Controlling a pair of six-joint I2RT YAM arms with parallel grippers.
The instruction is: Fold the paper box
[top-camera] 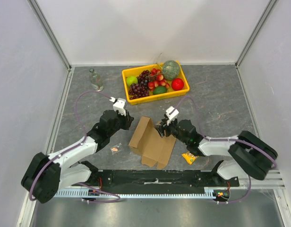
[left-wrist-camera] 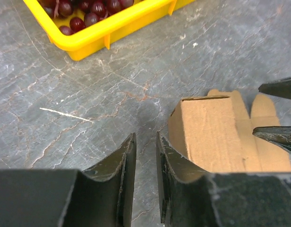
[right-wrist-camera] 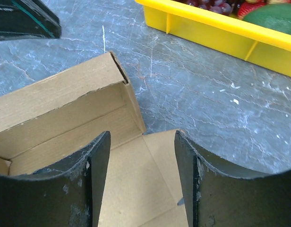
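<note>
Nearest the arm bases, two things are seen on the grey table (top-camera: 221, 109): a small clear packet (top-camera: 115, 149) by the left arm and an orange-yellow packet (top-camera: 189, 157) by the right arm. Between them the paper box (top-camera: 152, 144) is laid, brown and only partly formed. Its left side is raised into a wall joined to a short end wall, the rest is spread flat toward the near edge, and nothing is held inside it. The right gripper (right-wrist-camera: 141, 137) is set over the box's far part with its fingers wide apart, the flat cardboard floor showing between them. The left gripper (left-wrist-camera: 145, 138) is poised just beside the raised wall, on its outer side, with its fingers drawn almost together (only a slim gap is left) and nothing but table between them. Farther back, a yellow tray (top-camera: 150, 98) is filled with dark grapes (top-camera: 140, 86), a green apple (top-camera: 132, 81), strawberries (top-camera: 157, 78), an avocado (top-camera: 159, 90), a round red fruit (top-camera: 177, 84) and a netted melon (top-camera: 171, 69). To its left, apart from it, a small clear bottle (top-camera: 95, 79) is stood upright.
</note>
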